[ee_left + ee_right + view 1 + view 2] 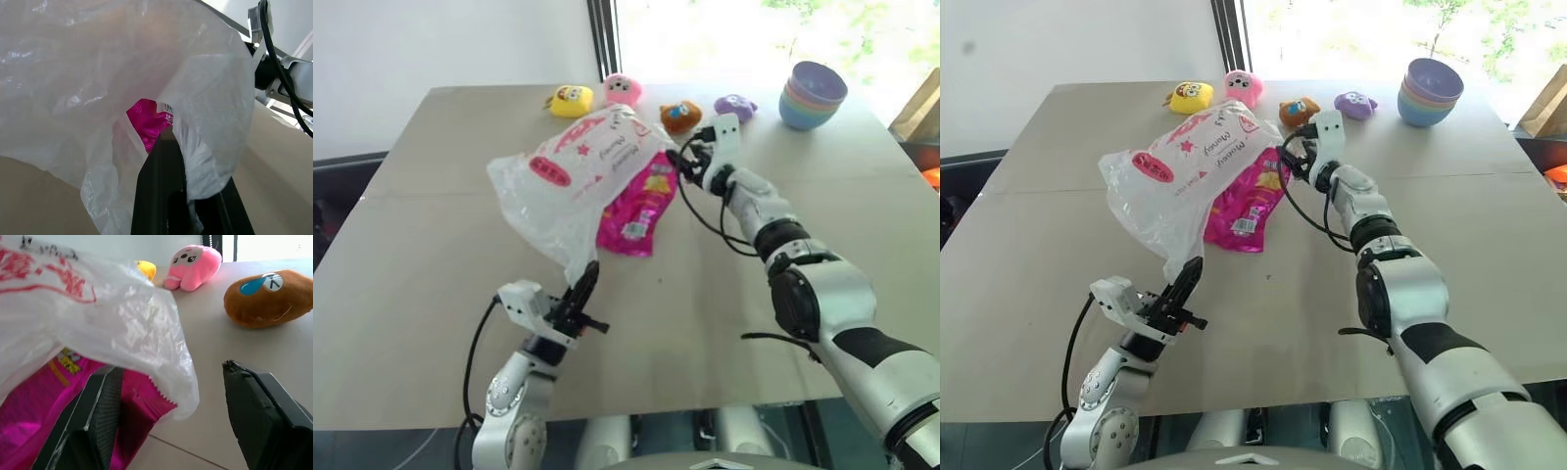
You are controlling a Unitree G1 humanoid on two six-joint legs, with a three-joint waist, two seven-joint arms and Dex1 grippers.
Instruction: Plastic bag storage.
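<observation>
1. Plastic bag (pixel 578 181): large, crinkly, translucent whitish film with red printed logos and text. It lies left of centre in the upper half of the head views, on the tan desk (pixel 431 294), and narrows to a bunched tail at its near end.
2. Left gripper (pixel 585 286), lower left of centre in the head views: its black fingers are closed on that bunched tail, which is lifted off the desk.
3. Right gripper (pixel 688 162), upper centre right: it sits at the far corner of the bag. The right wrist view shows its two black fingers (pixel 105 416) parted, with the bag's edge and the desk between them; neither grips anything.
4. Magenta snack packet (pixel 636 211): it lies partly under the bag, its near end sticking out on the desk.
5. Left wrist view: the packet's magenta shows through the film beyond one finger (pixel 164 191), a detail that the head views do not give.
6. Right wrist view: close up, a pink plush toy (pixel 193 267) and a brown plush toy (pixel 269 296) lie just past the bag's corner.
7. Head views: a yellow plush toy (pixel 571 100), a purple plush toy (pixel 734 108) and a stack of pastel bowls (pixel 814 95) along the far edge of the desk.
</observation>
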